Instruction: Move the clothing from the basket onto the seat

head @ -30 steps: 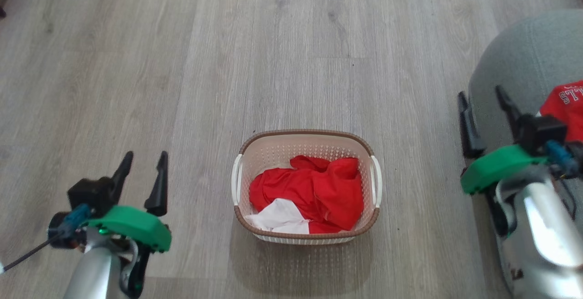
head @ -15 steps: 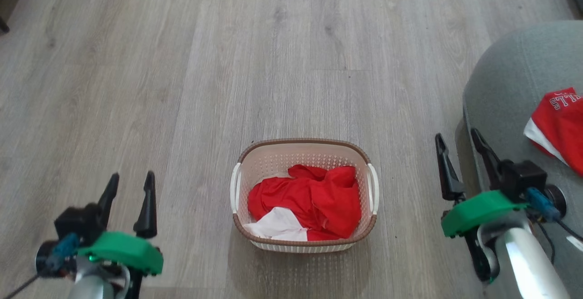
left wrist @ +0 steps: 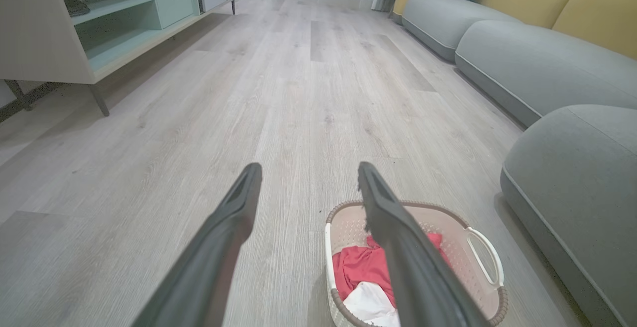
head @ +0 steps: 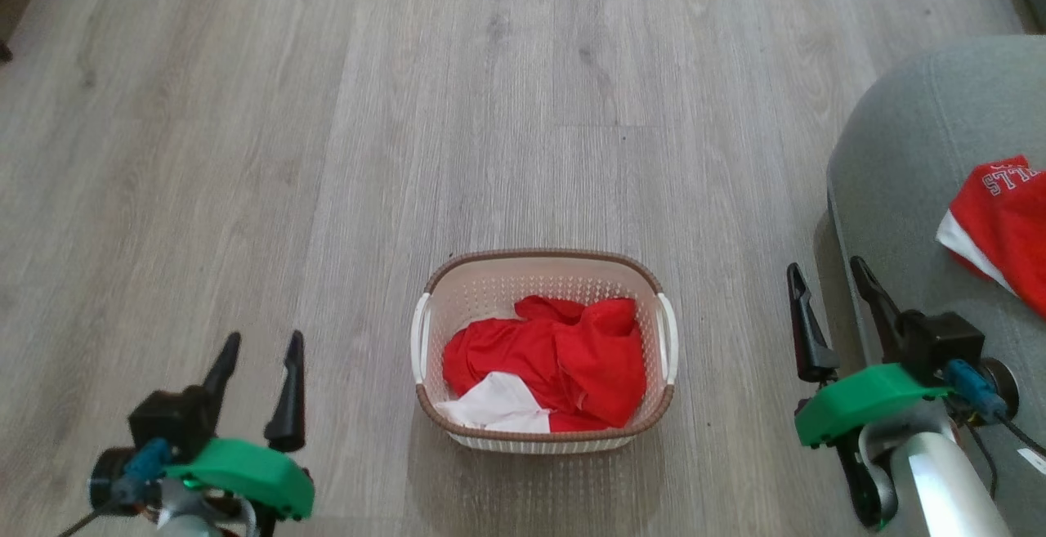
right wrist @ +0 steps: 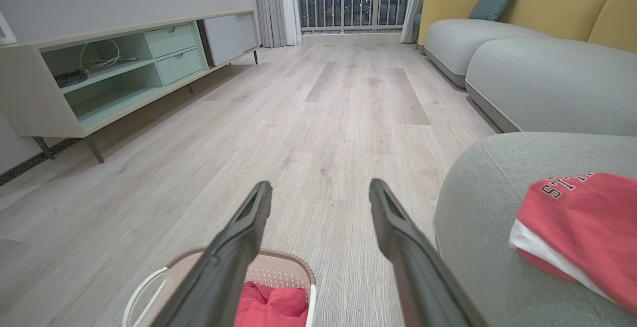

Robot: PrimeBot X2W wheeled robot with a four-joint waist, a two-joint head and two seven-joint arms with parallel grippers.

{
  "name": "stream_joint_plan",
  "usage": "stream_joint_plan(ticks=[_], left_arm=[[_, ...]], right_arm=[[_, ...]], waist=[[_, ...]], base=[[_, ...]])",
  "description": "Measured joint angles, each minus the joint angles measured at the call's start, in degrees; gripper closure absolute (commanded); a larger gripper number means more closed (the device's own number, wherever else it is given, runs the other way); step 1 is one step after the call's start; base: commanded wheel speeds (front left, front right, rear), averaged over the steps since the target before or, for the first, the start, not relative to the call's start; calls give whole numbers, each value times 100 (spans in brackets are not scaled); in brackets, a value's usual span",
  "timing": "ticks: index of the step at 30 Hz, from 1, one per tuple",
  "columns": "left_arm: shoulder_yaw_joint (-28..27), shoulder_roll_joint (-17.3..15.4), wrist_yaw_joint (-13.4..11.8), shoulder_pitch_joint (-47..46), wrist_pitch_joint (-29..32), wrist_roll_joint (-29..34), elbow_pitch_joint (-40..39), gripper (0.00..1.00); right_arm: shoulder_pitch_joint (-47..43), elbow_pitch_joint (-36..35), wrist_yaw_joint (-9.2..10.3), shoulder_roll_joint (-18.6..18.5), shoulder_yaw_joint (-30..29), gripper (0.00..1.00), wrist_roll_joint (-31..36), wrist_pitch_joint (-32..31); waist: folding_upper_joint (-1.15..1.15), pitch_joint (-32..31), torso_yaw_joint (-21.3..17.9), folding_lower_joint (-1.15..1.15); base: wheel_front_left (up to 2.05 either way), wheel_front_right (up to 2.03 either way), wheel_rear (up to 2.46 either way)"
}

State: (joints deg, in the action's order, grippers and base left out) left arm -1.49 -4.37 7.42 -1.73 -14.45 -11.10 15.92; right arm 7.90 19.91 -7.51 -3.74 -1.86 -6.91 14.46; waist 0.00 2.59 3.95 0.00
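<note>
One crumpled red garment (head: 547,361) fills the basket (head: 543,257), its white panel bunched in the near left corner. A lettered garment (head: 1001,226) already lies on the seat (head: 899,153), in from its rounded edge. The cloth looks thin, limp and light (probably slick), so the raised fold toward the basket's far rim seems the best hold. The left gripper (head: 264,339) and right gripper (head: 824,267) hover empty on either side of the basket, jaws wide apart.

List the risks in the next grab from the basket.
1. The red garment lies crumpled low in the basket, so the right gripper may catch the perforated wall.
2. The basket looks light, and pulling the cloth may drag or tip it.
3. A trailing fold could snag the rim on the way to the seat, where the lettered jersey lies.
</note>
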Motion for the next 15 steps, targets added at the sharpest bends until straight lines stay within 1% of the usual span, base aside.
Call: stream_joint_plan(ticks=[3,8,12,15], left_arm=[[141,4,0,51,0,-13,42,0],[452,-5,0,49,0,-234,73,0],[666,-123,0,-16,0,-381,92,0],[867,-183,0,-241,0,-550,79,0]], right_arm=[[2,-30,0,9,-20,0,56,0],[55,-110,0,25,-62,0,182,0],[225,-227,0,34,-121,0,265,0],[409,-366,0,44,-163,0,416,0]], waist=[[0,81,-11,0],[0,314,-67,0],[0,615,-139,1],[0,910,-194,1]], base=[[0,0,0],[0,0,0],[0,0,0],[0,0,0]])
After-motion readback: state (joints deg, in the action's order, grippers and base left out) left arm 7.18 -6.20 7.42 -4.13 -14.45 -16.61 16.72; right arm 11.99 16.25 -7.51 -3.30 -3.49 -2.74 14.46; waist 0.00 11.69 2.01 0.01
